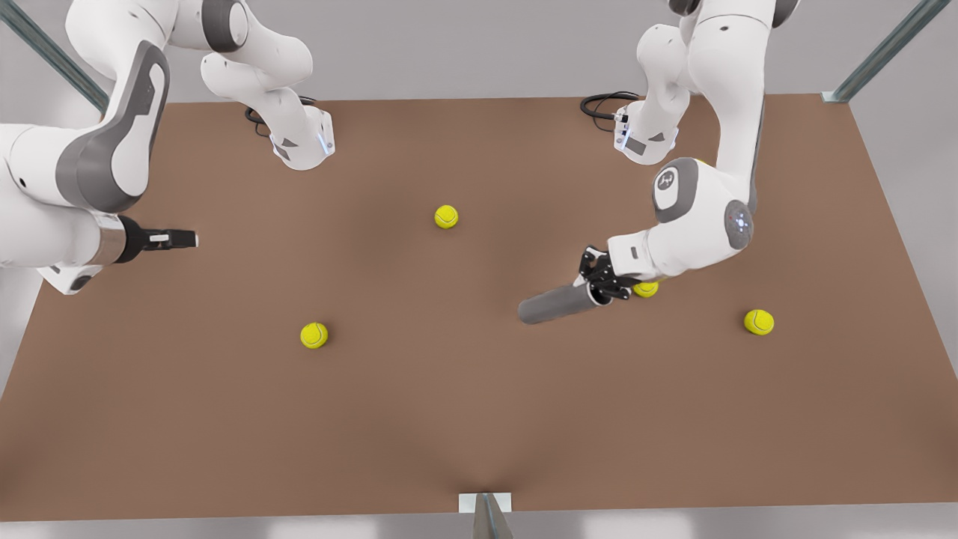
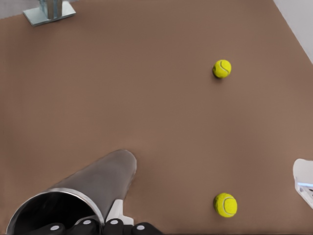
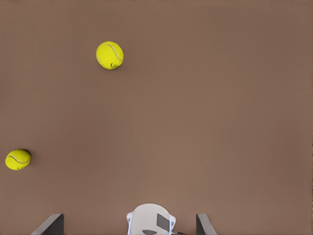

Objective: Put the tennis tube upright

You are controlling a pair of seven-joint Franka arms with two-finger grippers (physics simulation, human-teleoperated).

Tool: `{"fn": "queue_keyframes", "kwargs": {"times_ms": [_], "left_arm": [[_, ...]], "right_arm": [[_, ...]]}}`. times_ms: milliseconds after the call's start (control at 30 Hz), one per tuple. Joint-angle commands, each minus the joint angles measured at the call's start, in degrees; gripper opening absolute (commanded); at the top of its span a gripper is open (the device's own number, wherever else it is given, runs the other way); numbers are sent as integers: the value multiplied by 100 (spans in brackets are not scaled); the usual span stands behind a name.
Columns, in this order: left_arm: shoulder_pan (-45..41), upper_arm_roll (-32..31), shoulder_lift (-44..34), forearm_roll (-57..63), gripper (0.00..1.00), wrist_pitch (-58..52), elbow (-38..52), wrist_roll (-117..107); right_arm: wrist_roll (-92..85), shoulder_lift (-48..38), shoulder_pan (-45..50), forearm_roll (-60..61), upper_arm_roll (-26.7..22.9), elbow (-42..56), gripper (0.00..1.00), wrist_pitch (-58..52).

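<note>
Tennis tube (image 1: 557, 303) lies gripped by left gripper (image 1: 603, 284).

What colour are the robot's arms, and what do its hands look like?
Both arms are glossy white with grey patches at the joints. The left end effector is black, with ribbed linkage fingers. The right end effector has a black wrist and a white-tipped end. A round logo and a small blue light sit on the left arm's grey joints, and black cables coil at both bases.
</note>
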Motion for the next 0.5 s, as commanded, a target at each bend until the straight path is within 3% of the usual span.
{"fn": "queue_keyframes", "kwargs": {"times_ms": [0,267,467], "left_arm": [[-4,21,6,1169,21,-695,371,-2896],[14,74,428,3594,21,-704,1013,-3099],[84,91,595,4008,21,-687,1101,-3028]], "right_arm": [[24,20,-24,-40,-5,22,100,287],[77,195,-7,-66,39,31,100,841],[68,354,-7,-189,39,110,100,911]]}}
